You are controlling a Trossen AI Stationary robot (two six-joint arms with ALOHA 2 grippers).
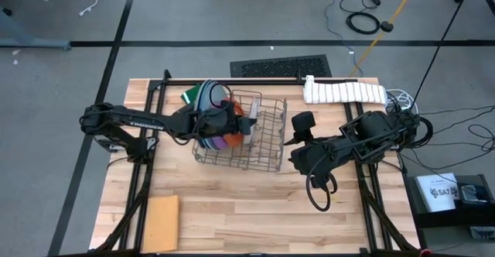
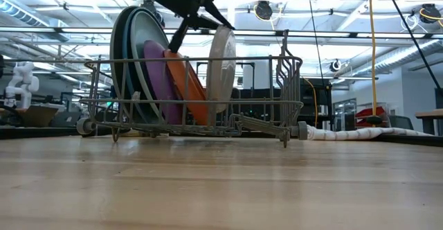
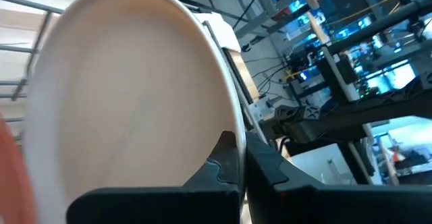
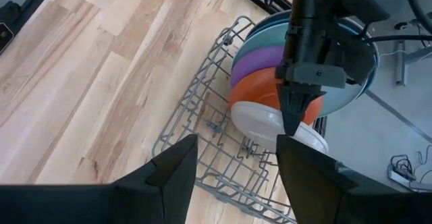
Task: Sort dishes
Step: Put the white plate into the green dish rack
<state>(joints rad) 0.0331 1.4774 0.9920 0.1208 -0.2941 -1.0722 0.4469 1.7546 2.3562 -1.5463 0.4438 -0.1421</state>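
My left fingers (image 4: 294,119) pinched the light grey plate's (image 4: 270,126) rim in the wire rack (image 1: 259,145); my right fingers (image 4: 233,177) hung released nearby.

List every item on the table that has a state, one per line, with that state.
Light grey plate: upright in the rack, pinched at its rim by the left hand.
Orange plate: leaning in the rack.
Purple plate: leaning in the rack.
Large plates: standing in the rack's end.
Wire rack: upright, partly filled.
Right hand: open, empty, beside the rack.
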